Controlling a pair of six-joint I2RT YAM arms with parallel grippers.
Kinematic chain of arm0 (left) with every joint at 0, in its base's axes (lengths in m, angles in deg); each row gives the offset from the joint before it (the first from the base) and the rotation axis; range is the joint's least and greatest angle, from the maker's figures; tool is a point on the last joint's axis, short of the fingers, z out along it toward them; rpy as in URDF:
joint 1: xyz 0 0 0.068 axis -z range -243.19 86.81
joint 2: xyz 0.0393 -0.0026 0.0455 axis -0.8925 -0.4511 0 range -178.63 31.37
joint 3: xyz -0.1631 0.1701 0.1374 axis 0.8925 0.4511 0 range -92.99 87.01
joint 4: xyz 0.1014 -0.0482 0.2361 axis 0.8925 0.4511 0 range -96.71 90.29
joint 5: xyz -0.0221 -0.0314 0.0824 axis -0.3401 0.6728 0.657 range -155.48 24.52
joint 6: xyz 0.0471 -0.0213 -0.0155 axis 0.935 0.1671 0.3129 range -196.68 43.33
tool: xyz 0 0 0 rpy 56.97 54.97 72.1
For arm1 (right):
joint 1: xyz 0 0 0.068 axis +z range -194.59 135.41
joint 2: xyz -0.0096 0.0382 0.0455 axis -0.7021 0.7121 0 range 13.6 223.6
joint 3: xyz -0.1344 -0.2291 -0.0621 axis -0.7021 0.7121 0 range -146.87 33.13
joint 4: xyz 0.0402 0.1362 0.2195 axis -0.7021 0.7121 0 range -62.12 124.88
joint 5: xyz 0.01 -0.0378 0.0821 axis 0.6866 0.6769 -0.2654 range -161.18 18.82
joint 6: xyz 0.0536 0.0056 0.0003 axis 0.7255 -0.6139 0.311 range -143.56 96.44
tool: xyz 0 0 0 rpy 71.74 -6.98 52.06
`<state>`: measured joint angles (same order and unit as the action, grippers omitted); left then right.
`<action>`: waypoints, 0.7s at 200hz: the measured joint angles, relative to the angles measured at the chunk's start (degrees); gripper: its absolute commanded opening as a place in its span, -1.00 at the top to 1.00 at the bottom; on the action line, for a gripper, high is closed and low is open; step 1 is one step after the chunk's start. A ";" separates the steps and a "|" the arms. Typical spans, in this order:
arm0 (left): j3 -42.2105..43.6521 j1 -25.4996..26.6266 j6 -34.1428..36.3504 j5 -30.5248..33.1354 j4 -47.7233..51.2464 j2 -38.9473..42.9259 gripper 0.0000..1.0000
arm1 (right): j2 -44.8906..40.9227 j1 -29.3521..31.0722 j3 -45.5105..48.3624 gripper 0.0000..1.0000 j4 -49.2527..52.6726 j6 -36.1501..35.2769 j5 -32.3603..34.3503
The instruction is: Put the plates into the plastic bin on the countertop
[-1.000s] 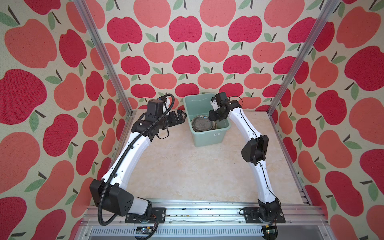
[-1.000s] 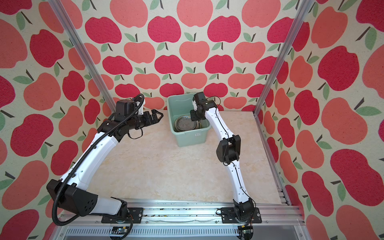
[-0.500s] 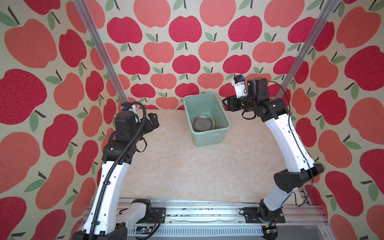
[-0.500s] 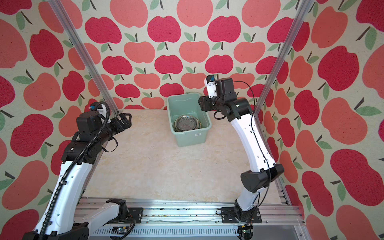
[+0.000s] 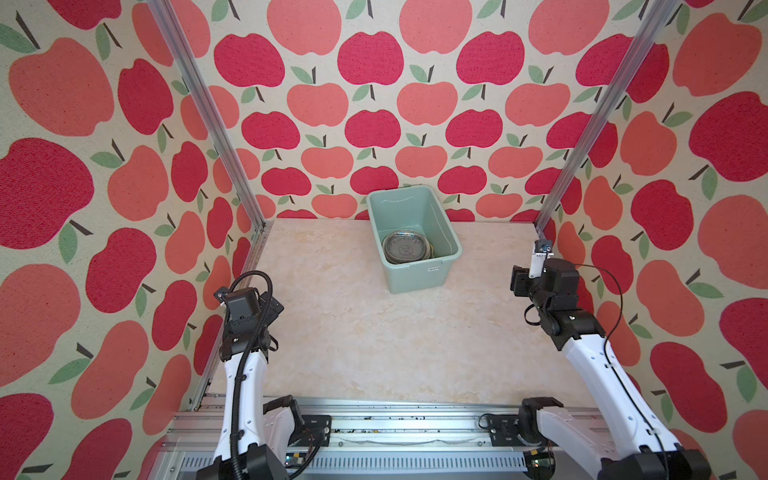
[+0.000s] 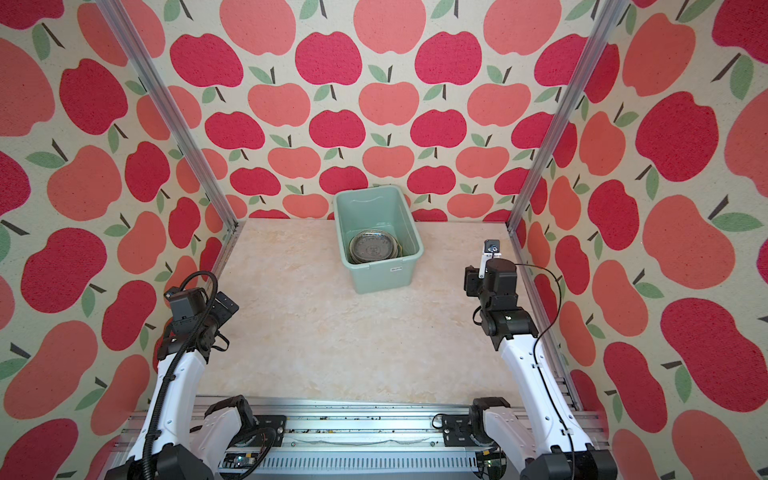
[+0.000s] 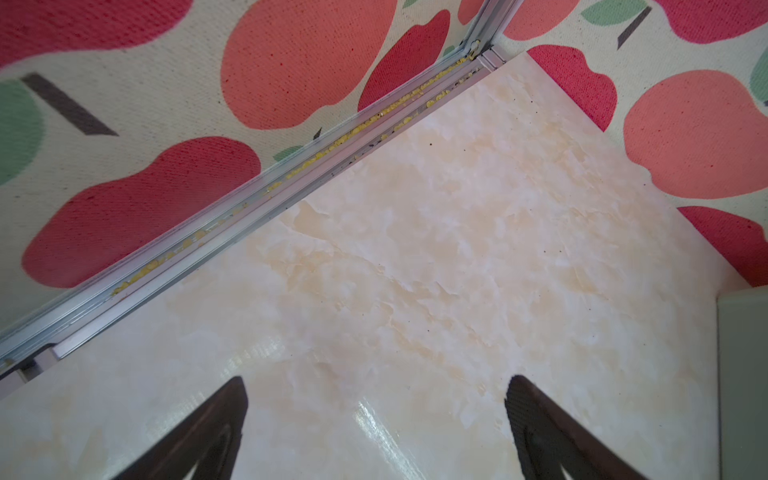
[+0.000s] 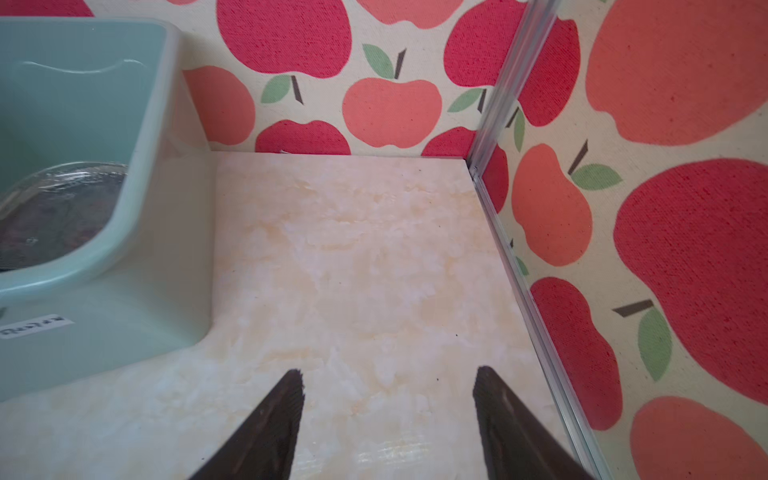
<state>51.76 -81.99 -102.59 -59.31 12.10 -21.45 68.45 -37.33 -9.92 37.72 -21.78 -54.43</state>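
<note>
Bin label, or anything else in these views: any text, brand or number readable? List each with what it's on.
Front wall of the plastic bin, white label: dark print, too blurred to read in the right wrist view, too small in both top views.
No other text, brand, number or sign shows in any view.

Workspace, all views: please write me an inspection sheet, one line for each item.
Surface: countertop, no plates lying on it.
Job's things: plates stacked inside plastic bin, a glassy one on top.
Clutter: yellow crumbs in the side rail.
Grippers: left pincer open, empty; right pincer open, empty.
Cables: black cable along left arm; thin cable looping at right arm.
Surroundings: apple-patterned walls, aluminium posts.
</note>
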 measured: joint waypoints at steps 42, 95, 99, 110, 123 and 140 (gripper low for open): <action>5.70 0.31 5.97 1.09 -17.03 -8.94 -0.98 | 1.57 -1.40 14.71 -0.36 -13.88 -2.45 2.23; 8.98 2.21 12.20 1.38 -37.13 -20.94 -0.98 | 8.92 -1.40 23.12 -0.37 -33.42 -2.36 0.24; 9.16 2.34 12.44 1.46 -38.47 -21.62 -0.98 | 9.77 -1.40 23.39 -0.37 -34.86 -2.36 0.07; 9.77 2.86 13.11 1.57 -42.32 -23.61 -0.98 | 11.80 -1.40 23.87 -0.36 -38.47 -2.36 -0.35; 9.94 3.63 14.03 1.86 -45.51 -25.88 -0.98 | 14.69 -1.40 24.06 -0.37 -42.62 -2.40 -0.83; 9.90 4.79 15.39 2.12 -47.52 -27.76 -0.98 | 18.73 -1.40 24.09 -0.36 -47.69 -2.43 -1.25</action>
<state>61.66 -77.21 -87.20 -57.19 -35.42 -49.20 87.18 -38.72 14.17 -9.97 -24.21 -55.67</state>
